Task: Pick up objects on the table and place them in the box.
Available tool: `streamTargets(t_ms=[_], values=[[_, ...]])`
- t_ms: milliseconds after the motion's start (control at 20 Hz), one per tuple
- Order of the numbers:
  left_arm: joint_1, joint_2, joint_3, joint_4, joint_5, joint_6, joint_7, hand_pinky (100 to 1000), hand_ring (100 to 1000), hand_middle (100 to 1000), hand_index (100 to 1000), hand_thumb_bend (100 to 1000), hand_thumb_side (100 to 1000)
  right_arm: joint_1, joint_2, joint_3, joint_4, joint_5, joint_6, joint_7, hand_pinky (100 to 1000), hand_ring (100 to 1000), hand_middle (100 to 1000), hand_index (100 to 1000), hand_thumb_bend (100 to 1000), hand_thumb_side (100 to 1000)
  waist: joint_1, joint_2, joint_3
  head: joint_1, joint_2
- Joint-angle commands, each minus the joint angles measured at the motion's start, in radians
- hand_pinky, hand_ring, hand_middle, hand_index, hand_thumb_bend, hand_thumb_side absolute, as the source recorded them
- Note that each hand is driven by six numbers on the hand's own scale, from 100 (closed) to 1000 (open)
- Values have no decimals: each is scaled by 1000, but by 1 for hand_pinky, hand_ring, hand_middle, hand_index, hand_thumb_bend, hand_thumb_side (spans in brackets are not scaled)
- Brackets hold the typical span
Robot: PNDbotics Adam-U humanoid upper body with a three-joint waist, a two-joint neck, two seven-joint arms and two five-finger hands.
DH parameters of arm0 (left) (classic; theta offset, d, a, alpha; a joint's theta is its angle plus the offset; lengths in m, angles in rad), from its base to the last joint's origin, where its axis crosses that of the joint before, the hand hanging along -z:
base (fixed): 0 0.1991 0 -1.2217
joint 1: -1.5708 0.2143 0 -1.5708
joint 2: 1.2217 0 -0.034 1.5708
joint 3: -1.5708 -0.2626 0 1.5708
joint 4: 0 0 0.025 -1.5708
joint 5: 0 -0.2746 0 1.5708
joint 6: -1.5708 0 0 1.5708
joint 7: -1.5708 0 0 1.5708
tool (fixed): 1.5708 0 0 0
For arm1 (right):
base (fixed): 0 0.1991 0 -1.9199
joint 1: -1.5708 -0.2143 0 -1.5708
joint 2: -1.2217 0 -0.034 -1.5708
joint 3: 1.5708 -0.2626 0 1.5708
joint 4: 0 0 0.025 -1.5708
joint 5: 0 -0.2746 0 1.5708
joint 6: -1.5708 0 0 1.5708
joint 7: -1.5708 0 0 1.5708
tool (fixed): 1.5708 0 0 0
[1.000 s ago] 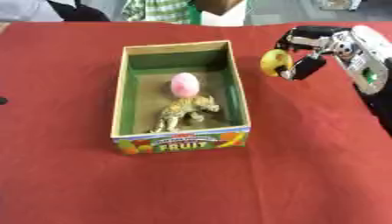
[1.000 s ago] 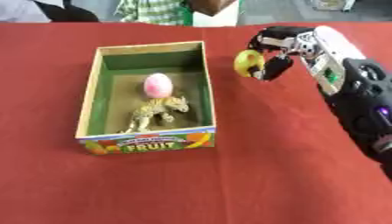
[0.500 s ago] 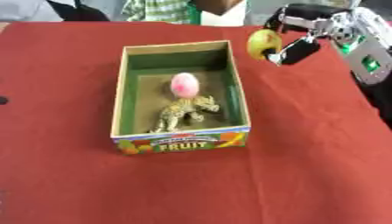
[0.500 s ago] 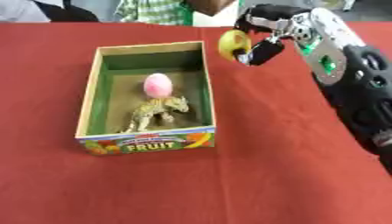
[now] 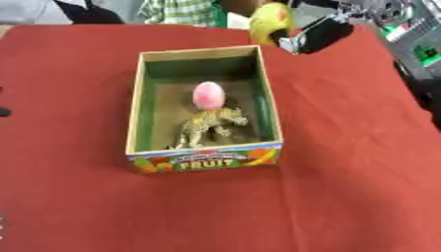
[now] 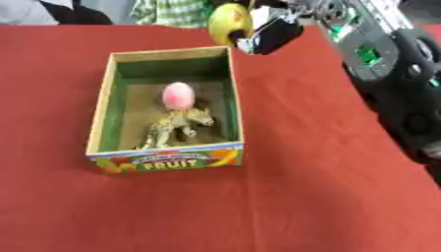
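Right hand (image 6: 274, 32) grasped yellow fruit (image 6: 226, 22), held raised just past the box's (image 6: 102, 118) far right corner, likely for dropping beside pink egg (image 6: 177, 95) and toy animal (image 6: 175, 126); left hand unseen.

A matt red cloth-covered table (image 5: 344, 187) carries a rectangular cardboard box (image 5: 268, 106) with a glossy printed fruit label and dull green inner walls. Inside it lie a smooth pink egg-shaped object (image 5: 207, 95) and a tan, spotted plastic-looking animal figure (image 5: 206, 126). The robot's right hand (image 6: 274, 30), black with silver metal parts, holds a smooth, slightly shiny yellow round fruit (image 6: 227, 22).
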Motion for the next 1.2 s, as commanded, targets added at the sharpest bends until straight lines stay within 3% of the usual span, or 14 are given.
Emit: streamTargets(t_ms=[50, 450, 850, 1050, 1200], values=[[-11, 10, 3, -15, 1, -1, -4, 489, 649, 678, 706, 100, 808, -32, 19, 6, -27, -15, 10, 22, 751, 773, 541, 681, 100, 311, 4, -13, 4, -10, -1], [-17, 6, 1, -15, 3, -3, -6, 489, 650, 679, 706, 100, 808, -38, 98, 24, 55, 19, 22, 55, 752, 771, 536, 677, 100, 309, 10, 1, 12, -23, -14], [-18, 4, 0, -15, 4, -4, -7, 489, 652, 680, 706, 100, 808, -38, 133, 60, 123, 59, -6, 94, 752, 780, 552, 687, 100, 316, 10, 4, 13, -30, -21], [-18, 3, 0, -15, 4, -4, -6, 489, 652, 681, 706, 100, 809, -40, 149, 63, 159, 74, -8, 104, 763, 783, 570, 716, 100, 432, 10, 3, 14, -32, -23], [-18, 2, 0, -15, 5, -4, -6, 489, 653, 681, 706, 100, 810, -44, 162, 60, 187, 76, -13, 141, 791, 818, 646, 778, 100, 673, 8, 2, 14, -33, -22]])
